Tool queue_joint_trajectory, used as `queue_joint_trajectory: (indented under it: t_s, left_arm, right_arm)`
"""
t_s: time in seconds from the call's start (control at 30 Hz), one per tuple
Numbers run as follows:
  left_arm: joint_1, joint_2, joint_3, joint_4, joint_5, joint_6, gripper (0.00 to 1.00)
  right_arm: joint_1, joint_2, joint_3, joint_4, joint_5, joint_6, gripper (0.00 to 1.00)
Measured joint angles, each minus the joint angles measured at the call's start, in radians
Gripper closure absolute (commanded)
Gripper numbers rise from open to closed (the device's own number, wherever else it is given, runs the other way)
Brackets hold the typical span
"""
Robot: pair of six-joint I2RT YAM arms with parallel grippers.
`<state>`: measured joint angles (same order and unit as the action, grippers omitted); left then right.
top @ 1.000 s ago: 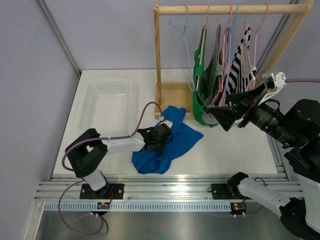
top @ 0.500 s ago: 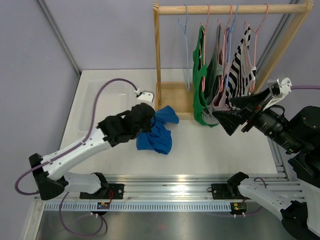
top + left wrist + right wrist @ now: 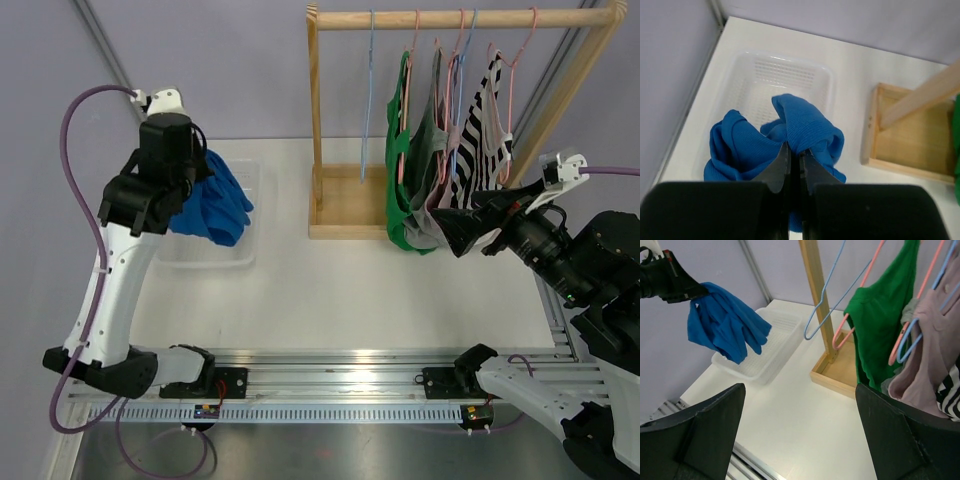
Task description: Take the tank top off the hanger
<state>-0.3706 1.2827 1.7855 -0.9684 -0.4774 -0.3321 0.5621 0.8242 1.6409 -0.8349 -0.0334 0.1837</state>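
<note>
Blue tank top: ribbed knit, bunched. Raised from mid-table since earlier, it hangs over the perforated plastic basket near the far-left corner, pinched in the left gripper. Right gripper: spread, empty.

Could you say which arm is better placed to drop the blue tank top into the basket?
Left: the left gripper is shut on the blue tank top above the basket; the right gripper is open by the rack.
</note>
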Motion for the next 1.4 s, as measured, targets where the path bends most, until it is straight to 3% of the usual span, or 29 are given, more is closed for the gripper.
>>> queue_joint_trajectory:
  t_s: [0.1, 0.13, 0.17, 0.23, 0.3, 0.43, 0.57, 0.73, 0.97, 1.2, 1.23, 1.4]
  left_arm:
    - [0.119, 0.064, 0.029, 0.005, 0.063, 0.016, 1.00]
    - [0.151, 0.090, 0.030, 0.008, 0.083, 0.021, 0.95]
    - [0.182, 0.120, 0.030, 0.009, 0.108, 0.024, 0.85]
    - [0.228, 0.182, 0.030, 0.011, 0.158, 0.042, 0.46]
    - [0.257, 0.239, 0.030, 0.018, 0.200, 0.042, 0.18]
    - [0.285, 0.297, 0.030, 0.017, 0.243, 0.045, 0.01]
    - [0.288, 0.272, 0.021, 0.021, 0.279, 0.049, 0.01]
    - [0.247, 0.128, -0.077, 0.032, 0.350, 0.066, 0.01]
    - [0.012, -0.100, -0.363, 0.081, 0.361, 0.073, 0.01]
    - [0.000, -0.183, -0.610, 0.111, 0.358, 0.071, 0.01]
    - [0.000, -0.196, -0.636, 0.117, 0.357, 0.071, 0.01]
    - [0.000, -0.249, -0.715, 0.133, 0.351, 0.074, 0.01]
  right_arm:
    - [0.000, -0.004, 0.000, 0.000, 0.053, 0.008, 0.01]
    - [0.000, -0.006, 0.000, 0.000, 0.066, 0.010, 0.01]
    - [0.000, -0.009, 0.000, 0.001, 0.077, 0.013, 0.00]
    - [0.000, -0.011, 0.002, 0.001, 0.093, 0.017, 0.01]
    - [0.000, 0.000, 0.018, -0.002, 0.100, 0.023, 0.00]
    - [0.000, 0.076, 0.101, -0.008, 0.106, 0.028, 0.01]
    - [0.000, 0.210, 0.219, -0.037, 0.128, 0.038, 0.00]
    - [0.000, 0.435, 0.406, -0.108, 0.234, 0.045, 0.05]
    - [0.000, 0.721, 0.601, -0.192, 0.393, 0.013, 0.28]
    - [0.000, 0.889, 0.753, -0.209, 0.506, -0.030, 0.45]
    - [0.000, 0.912, 0.777, -0.209, 0.516, -0.038, 0.52]
    - [0.000, 1.011, 0.890, -0.210, 0.571, -0.069, 0.60]
